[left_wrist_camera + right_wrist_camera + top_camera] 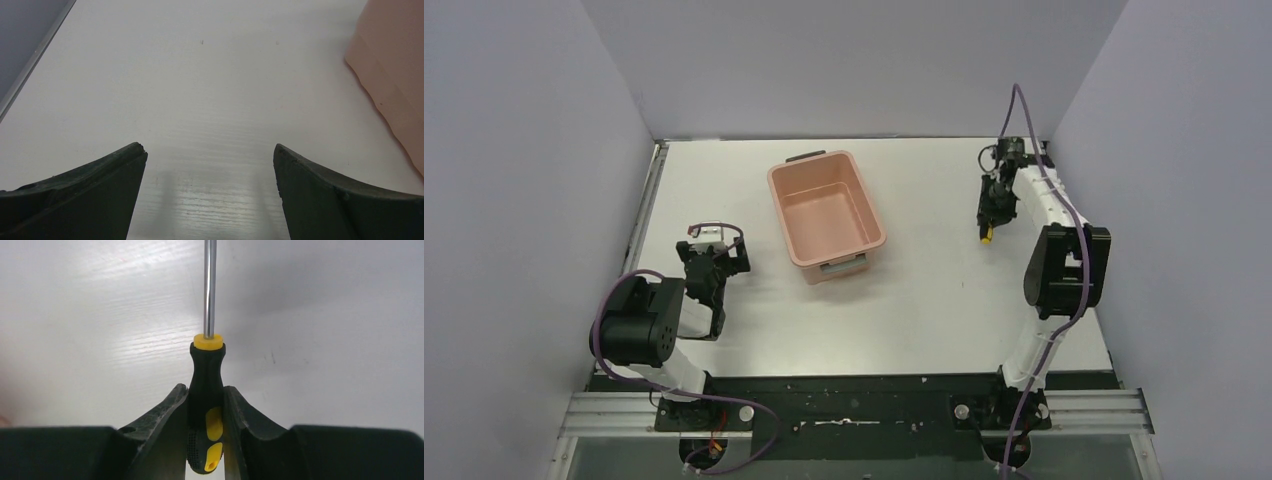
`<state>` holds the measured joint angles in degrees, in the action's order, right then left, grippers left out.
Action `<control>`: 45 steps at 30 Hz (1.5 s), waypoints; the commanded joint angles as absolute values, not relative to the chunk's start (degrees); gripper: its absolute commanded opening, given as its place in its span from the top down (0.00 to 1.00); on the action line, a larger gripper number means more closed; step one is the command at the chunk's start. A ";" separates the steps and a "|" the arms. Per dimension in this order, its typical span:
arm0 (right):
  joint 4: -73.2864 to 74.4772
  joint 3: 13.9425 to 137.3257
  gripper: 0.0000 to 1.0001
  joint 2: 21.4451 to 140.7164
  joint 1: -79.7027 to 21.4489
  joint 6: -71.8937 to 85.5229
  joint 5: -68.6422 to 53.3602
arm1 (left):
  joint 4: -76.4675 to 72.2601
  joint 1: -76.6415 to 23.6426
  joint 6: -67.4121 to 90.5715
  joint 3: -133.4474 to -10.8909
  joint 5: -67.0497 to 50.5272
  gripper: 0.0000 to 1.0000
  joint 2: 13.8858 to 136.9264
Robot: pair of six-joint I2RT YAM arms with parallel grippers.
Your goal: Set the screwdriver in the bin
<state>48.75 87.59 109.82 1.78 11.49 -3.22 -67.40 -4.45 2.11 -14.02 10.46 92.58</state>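
The salmon-pink bin point(826, 215) stands in the middle of the white table and looks empty; its side wall shows at the right edge of the left wrist view point(395, 75). My right gripper point(990, 228) at the far right is shut on the screwdriver point(206, 390), its fingers clamped on the yellow-and-black handle, the thin shaft pointing away from the wrist. The yellow of the screwdriver's handle shows under the gripper in the top view point(989, 238), well right of the bin. My left gripper point(714, 262) is open and empty over bare table, left of the bin point(210, 150).
Grey walls enclose the table on the left, back and right. A metal rail point(652, 200) runs along the table's left edge. The arm bases sit on a dark strip point(854, 400) at the near edge.
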 commanded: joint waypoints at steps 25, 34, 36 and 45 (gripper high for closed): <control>40.21 125.67 1.00 116.90 -36.35 28.07 -0.68 | -69.40 -4.31 1.66 -14.50 10.05 0.03 92.20; 41.21 123.72 1.00 128.81 -43.80 25.13 8.04 | -69.49 -4.31 1.66 -14.50 10.13 0.03 92.22; 39.60 119.84 1.00 128.75 -44.04 25.20 8.66 | -69.42 -4.31 1.55 -14.50 10.09 0.03 92.27; 36.65 110.62 0.95 131.68 -43.96 25.33 9.22 | -69.47 -4.26 1.65 -14.50 10.06 0.03 92.27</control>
<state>41.34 111.55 131.79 -43.62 25.80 6.68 -67.42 -4.45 2.11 -14.02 10.46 92.58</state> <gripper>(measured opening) 0.262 0.974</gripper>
